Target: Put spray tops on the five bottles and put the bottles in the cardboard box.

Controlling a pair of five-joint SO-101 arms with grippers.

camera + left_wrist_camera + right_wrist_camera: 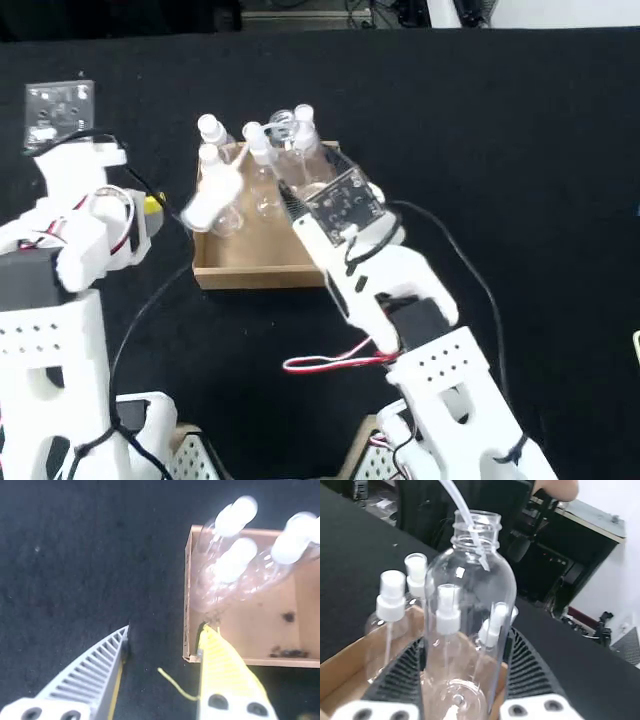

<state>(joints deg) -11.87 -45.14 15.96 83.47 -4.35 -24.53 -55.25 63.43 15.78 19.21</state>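
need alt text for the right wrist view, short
A clear round plastic bottle is gripped between the right tool's black ribbed fingers, its neck uncapped with a thin white tube slanting into it. Behind it, clear bottles with white spray tops stand in a brown cardboard box.

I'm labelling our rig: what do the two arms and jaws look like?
Both are white printed shells with black motors, red-and-white wires and black cables. The left arm has one white, one yellow ribbed jaw; the right arm has black ribbed jaws on white mounts.
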